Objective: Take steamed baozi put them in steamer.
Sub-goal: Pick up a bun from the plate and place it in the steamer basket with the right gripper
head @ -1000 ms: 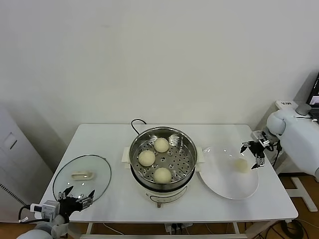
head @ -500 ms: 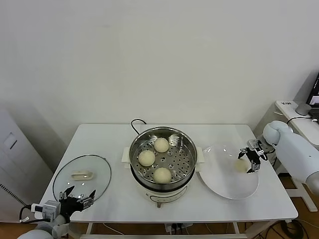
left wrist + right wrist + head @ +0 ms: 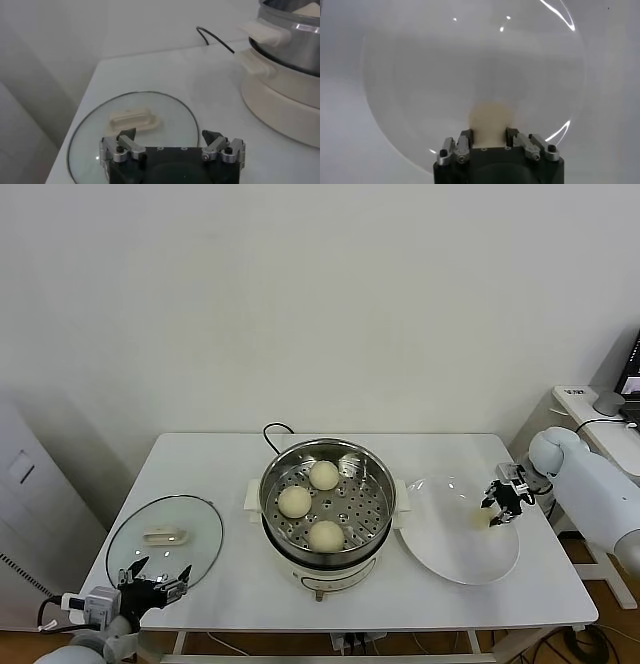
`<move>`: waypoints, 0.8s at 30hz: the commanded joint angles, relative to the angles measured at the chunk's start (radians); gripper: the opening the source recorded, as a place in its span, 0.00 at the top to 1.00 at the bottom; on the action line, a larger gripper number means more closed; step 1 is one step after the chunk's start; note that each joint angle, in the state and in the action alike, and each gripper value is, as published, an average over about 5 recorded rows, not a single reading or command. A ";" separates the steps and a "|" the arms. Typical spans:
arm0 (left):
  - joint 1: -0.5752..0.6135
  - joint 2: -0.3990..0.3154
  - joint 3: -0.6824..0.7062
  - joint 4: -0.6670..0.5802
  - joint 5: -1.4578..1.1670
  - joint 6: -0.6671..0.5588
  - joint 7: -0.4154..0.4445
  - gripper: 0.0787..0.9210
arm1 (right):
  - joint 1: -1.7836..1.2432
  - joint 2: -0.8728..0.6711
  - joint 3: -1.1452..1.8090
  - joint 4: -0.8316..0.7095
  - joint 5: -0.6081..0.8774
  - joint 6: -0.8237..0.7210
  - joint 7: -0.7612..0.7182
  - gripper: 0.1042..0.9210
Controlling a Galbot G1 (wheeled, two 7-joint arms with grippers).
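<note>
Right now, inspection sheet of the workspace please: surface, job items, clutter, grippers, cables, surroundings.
Surface: white rectangular table, nothing spilled.
Job's things: round shiny stainless-steel steamer mid-table holds three pale cream baozi in steamer on its perforated tray; the fourth pale baozi sits on the flat white plate beside the steamer on the robot's right.
Clutter: round glass lid with white handle, flat on the table toward the robot's left.
Grippers: right gripper shut on the fourth pale baozi at the plate; left gripper open, parked at the near edge of the lid.
Cables: black cord behind the steamer.
Surroundings: plain white wall.
</note>
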 commanded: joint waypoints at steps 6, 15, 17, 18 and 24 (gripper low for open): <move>0.012 -0.003 -0.012 -0.012 0.002 0.006 -0.005 0.12 | 0.492 -0.229 -0.654 0.478 0.602 -0.310 -0.013 0.62; 0.006 -0.006 -0.003 -0.016 0.005 0.010 -0.007 0.12 | 0.896 -0.147 -0.996 0.653 0.868 -0.500 0.046 0.62; 0.003 -0.004 -0.001 -0.016 0.004 0.011 -0.007 0.12 | 0.937 -0.115 -1.027 0.678 0.920 -0.541 0.071 0.62; 0.002 -0.004 0.000 -0.016 0.004 0.011 -0.007 0.12 | 0.952 -0.098 -1.038 0.688 0.945 -0.561 0.085 0.62; 0.003 0.000 0.001 -0.020 0.004 0.010 -0.007 0.12 | 1.005 -0.002 -1.072 0.722 1.052 -0.656 0.167 0.62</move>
